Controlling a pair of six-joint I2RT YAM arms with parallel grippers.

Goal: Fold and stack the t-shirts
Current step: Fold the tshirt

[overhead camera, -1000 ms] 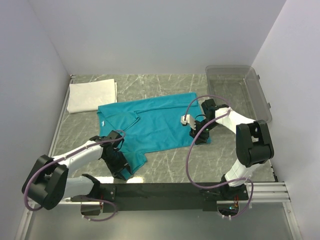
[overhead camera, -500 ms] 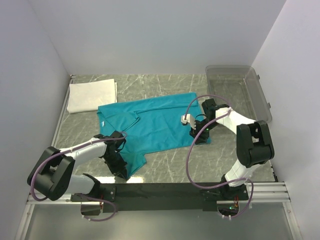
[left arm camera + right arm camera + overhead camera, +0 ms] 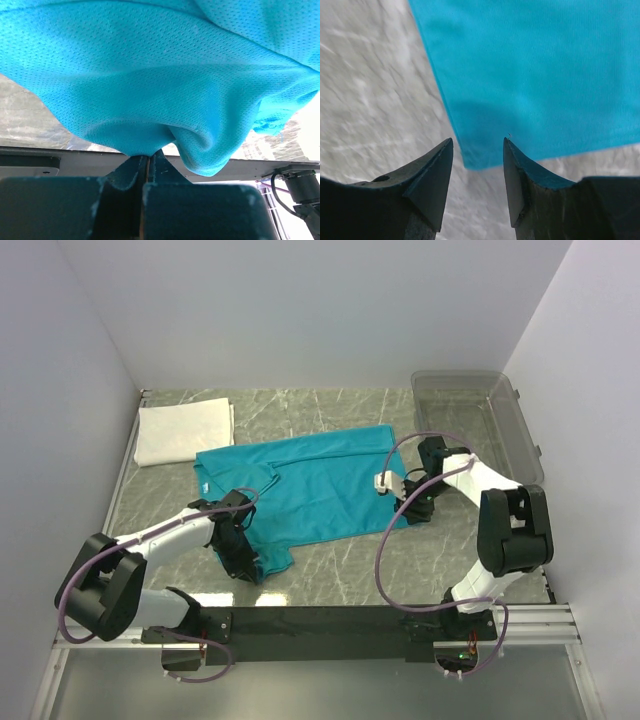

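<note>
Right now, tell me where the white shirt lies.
In the top view the white shirt lies folded at the far left corner of the table, just behind and left of the teal tee.

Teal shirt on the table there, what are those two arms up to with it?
Two robot arms are folding the teal t-shirt spread on the table. The left gripper is pinched shut on fabric at its near-left edge. The right gripper hovers open at the near-right corner, not closed on it. A folded white piece lies at the far left.
</note>
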